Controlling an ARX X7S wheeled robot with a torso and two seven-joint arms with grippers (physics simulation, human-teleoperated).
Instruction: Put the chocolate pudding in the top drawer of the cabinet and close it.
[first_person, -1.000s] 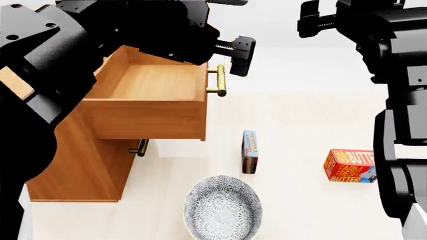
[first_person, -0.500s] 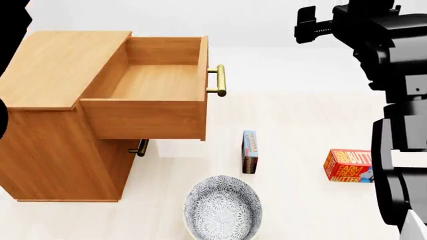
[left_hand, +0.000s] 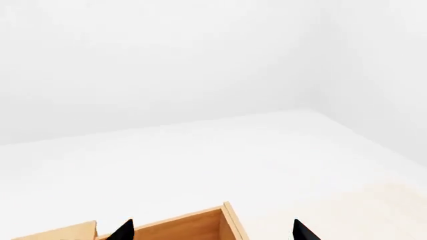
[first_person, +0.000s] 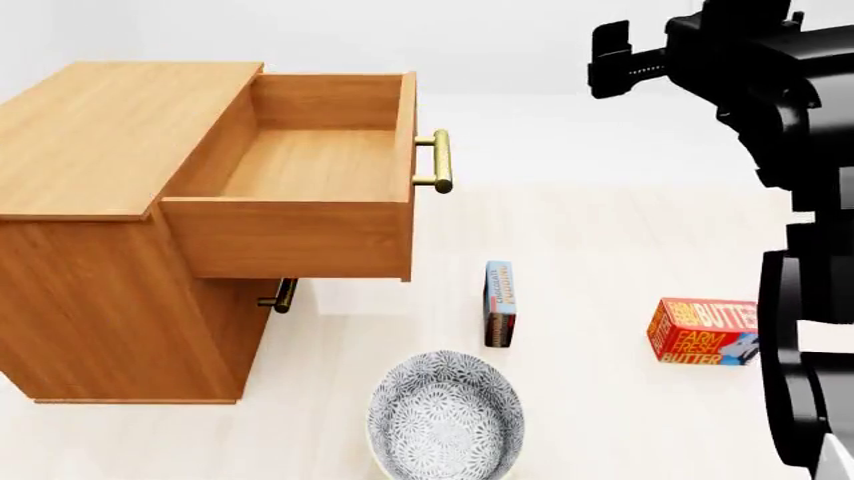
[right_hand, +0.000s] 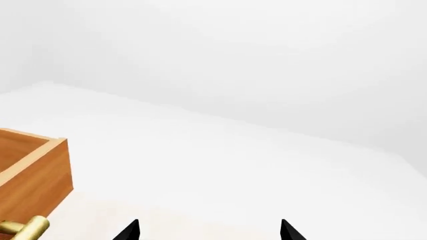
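Bowl (first_person: 446, 418): nearest, not needed. Pudding (first_person: 499, 302): stood on edge on the floor, between bowl and drawer handle, well apart from the butter (first_person: 701, 331). Top drawer (first_person: 310, 185): pulled out, empty. Right gripper (right_hand: 208, 231): raised, tips spread, nothing held; the narrow faces should be pinched. Left gripper (left_hand: 212, 231): likewise spread.

We see our right arm (first_person: 787, 150) as a chain of glossy black, blocky, rounded segments with pale highlights along their edges. At its upper end, the right tool (first_person: 617, 60) is black too, with a ribbed, threaded-looking section. In each wrist view, 2 black pointed fingertips (left_hand: 123, 230) (right_hand: 128, 231) stand apart.
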